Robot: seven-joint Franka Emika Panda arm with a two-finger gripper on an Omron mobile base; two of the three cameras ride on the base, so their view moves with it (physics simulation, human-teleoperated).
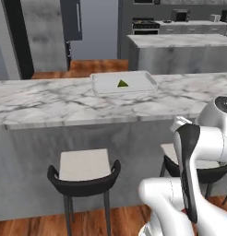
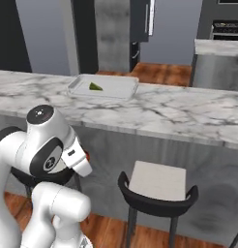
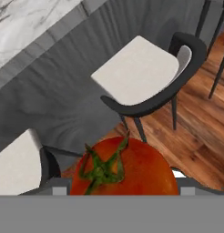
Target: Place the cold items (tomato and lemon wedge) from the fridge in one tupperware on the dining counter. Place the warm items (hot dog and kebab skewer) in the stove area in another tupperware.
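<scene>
A bright red tomato (image 3: 127,168) with a green stem fills the bottom of the hand view, and my gripper (image 3: 123,190) is shut on it; its tips are mostly hidden behind the fruit. A sliver of the tomato's red (image 2: 87,156) peeks beside the hand, low in front of the dining counter (image 1: 41,99). On that counter lies a pale shallow tupperware (image 1: 139,82) holding the yellow-green lemon wedge (image 1: 122,83). From the other side the tupperware (image 2: 116,88) and the wedge (image 2: 95,86) sit left of centre.
Black-backed stools (image 1: 85,168) (image 2: 157,186) stand under the counter's overhang, over a wooden floor. Behind it is a second marble-topped block (image 1: 180,46), and the black stove (image 1: 145,25) lies far back. The hand looks down on a stool (image 3: 141,68).
</scene>
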